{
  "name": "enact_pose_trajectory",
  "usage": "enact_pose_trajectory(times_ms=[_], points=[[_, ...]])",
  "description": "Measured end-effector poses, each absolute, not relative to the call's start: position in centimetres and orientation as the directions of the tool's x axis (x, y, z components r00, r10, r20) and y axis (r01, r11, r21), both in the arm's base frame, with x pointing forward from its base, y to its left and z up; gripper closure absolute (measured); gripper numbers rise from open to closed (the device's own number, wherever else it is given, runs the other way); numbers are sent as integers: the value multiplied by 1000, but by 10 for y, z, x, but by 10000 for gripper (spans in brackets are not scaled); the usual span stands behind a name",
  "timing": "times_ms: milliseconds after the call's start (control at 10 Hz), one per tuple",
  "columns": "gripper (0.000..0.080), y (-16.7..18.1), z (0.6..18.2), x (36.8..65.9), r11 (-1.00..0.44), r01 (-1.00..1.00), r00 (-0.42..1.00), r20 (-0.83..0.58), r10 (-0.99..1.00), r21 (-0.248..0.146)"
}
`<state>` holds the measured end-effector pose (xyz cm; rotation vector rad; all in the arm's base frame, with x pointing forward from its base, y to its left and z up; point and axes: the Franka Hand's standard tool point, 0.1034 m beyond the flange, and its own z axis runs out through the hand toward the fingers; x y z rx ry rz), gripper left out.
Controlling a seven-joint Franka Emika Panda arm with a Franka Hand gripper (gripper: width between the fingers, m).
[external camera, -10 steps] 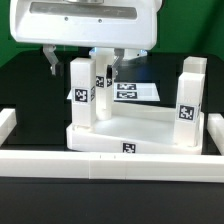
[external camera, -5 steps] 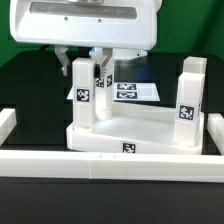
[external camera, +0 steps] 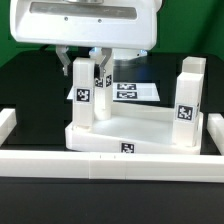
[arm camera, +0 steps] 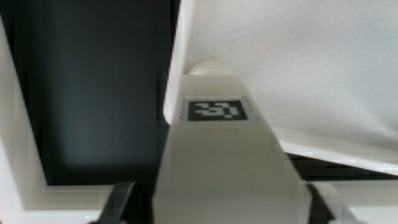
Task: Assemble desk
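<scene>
My gripper sat over the far-left leg, one finger on either side of its top. The pads had closed on the leg; the arm's big white housing cut off the top of the exterior view and hid the wrist. In the wrist view only dark finger tips showed at the frame edge flanking that leg.

Desk was upside down: tabletop lay flat on the black table, white, shallow, raised rim, one square tag on its near edge. Four legs stood upright on it: the far-left one, a second one just behind it and partly hidden by my fingers, and a right leg at the exterior view's right with another behind it. Each leg but that last one showed a black-white tag.

Marker board lay flat behind the desk, partly blocked by the legs. White rail ran along the near side, just in front of the tabletop, with side pieces cut off at both frame edges.

Wrist view was blurry; the tag on the leg's side still showed its black-white pattern.
</scene>
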<state>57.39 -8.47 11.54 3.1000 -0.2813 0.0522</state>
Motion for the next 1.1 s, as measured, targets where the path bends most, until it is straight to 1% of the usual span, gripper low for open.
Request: enact_pose_trajectory(times_ms=[100, 400, 700, 900, 1100], points=[[511, -86, 115, 573, -956, -293, 956, 35, -292, 15], [509, -89, 114, 572, -839, -543, 839, 35, -543, -6], [509, -89, 114, 573, -735, -678, 734, 36, -678, -13], [509, -89, 114, 573, -619, -785, 618, 32, -785, -21], [509, -88, 114, 573, -472, -881, 471, 23, -882, -33]])
